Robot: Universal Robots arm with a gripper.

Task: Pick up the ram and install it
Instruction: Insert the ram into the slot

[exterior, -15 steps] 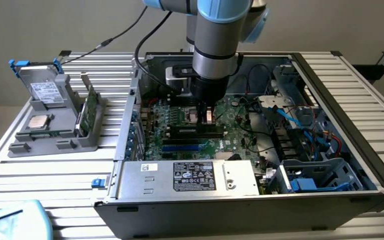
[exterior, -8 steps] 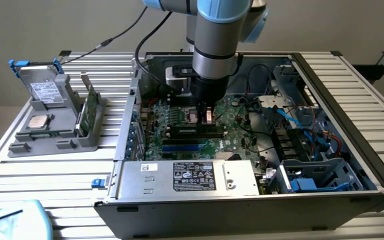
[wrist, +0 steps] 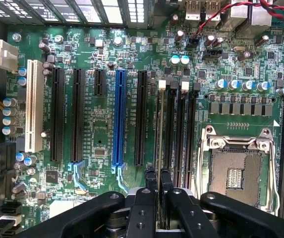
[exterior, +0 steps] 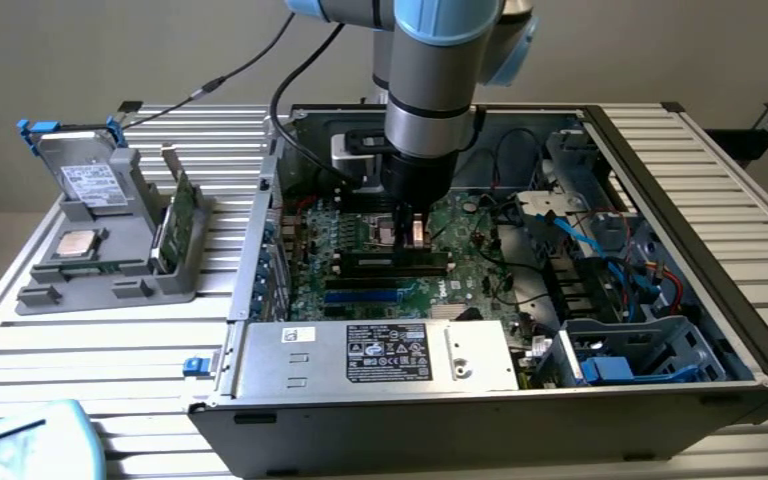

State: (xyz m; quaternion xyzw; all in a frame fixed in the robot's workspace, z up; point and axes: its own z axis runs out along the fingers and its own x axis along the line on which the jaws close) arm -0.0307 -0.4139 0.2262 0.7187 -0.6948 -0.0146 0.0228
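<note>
Ram [wrist: 159, 134] is standing on its thin edge between the two fingers of the gripper [wrist: 158, 174], which are squeezing it from both sides with almost no gap left between them, and it is lining up along a black memory slot whose white latch [wrist: 162, 85] is showing at its far end; whether it is sitting fully down in that slot cannot be told. Three more black memory slots [wrist: 183, 134] are lying just beside it, and the open processor socket [wrist: 238, 171] with its metal frame is sitting beyond those. On the other side, a blue slot [wrist: 118, 119], several black ones and a white slot [wrist: 32, 106] are running parallel across the green motherboard [wrist: 94, 134]. In the exterior view the arm [exterior: 431, 90] is reaching straight down into the open computer case [exterior: 744, 330], beyond the silver power supply [exterior: 384, 352]. At the exterior view's left a grey tray [exterior: 91, 285] is resting on the slatted table [exterior: 37, 350], carrying a square silver chip [exterior: 77, 243] and an upright green card [exterior: 177, 225]
</note>
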